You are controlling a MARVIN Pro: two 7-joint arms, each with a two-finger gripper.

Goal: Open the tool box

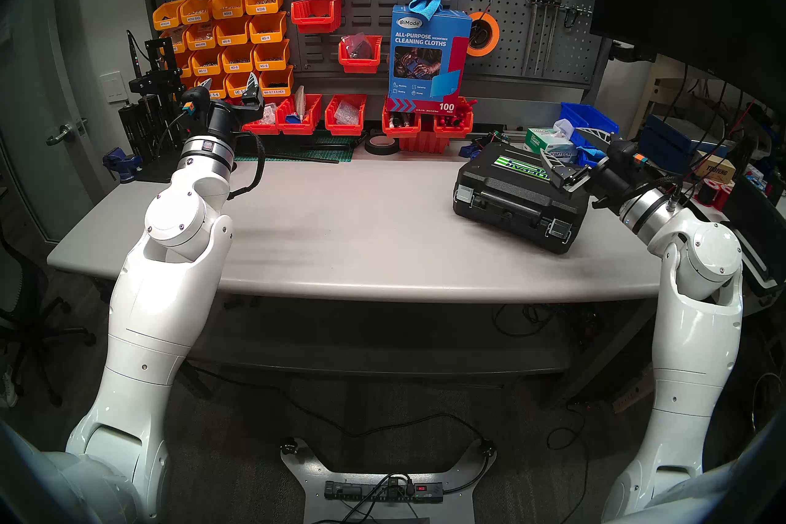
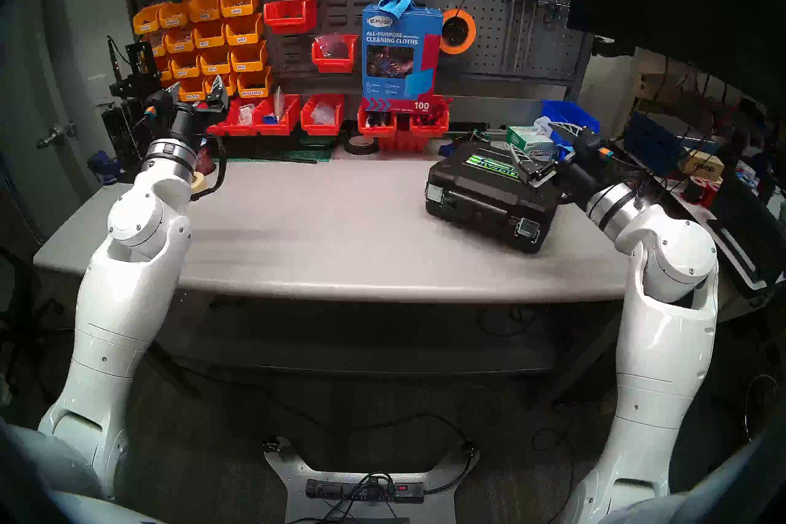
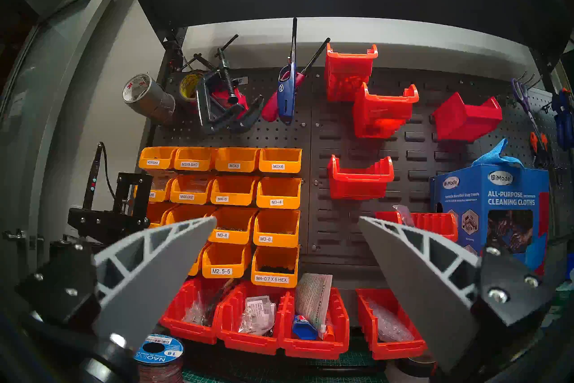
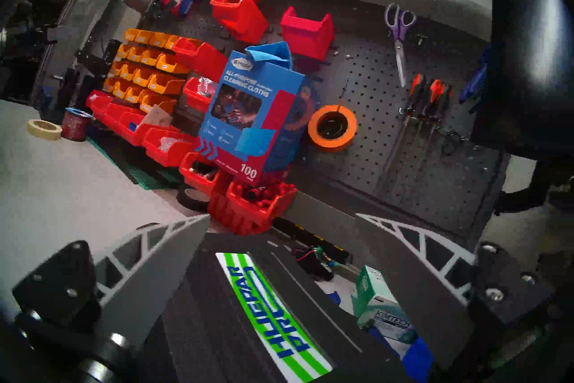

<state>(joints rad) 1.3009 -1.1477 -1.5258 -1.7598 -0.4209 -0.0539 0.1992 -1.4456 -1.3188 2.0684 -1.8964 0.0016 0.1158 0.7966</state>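
Note:
The black tool box (image 1: 510, 183) lies flat and shut on the right of the grey table (image 1: 340, 238). Its striped sticker (image 1: 514, 167) faces up. Two silver latches (image 1: 464, 195) (image 1: 559, 230) and the handle face the front. My right gripper (image 1: 557, 142) is open and empty, just above the box's rear right part. The right wrist view shows the lid (image 4: 217, 326) and sticker (image 4: 273, 311) between its fingers (image 4: 161, 273). My left gripper (image 1: 230, 80) is open and empty, raised at the far left and pointing at the pegboard bins (image 3: 236, 227).
A blue cleaning-cloth box (image 1: 427, 55) stands on red bins (image 1: 344, 115) at the back. A Kimtech tissue box (image 1: 548, 146) and a blue bin (image 1: 589, 121) sit right behind the tool box. A black tape roll (image 1: 381, 144) lies mid-back.

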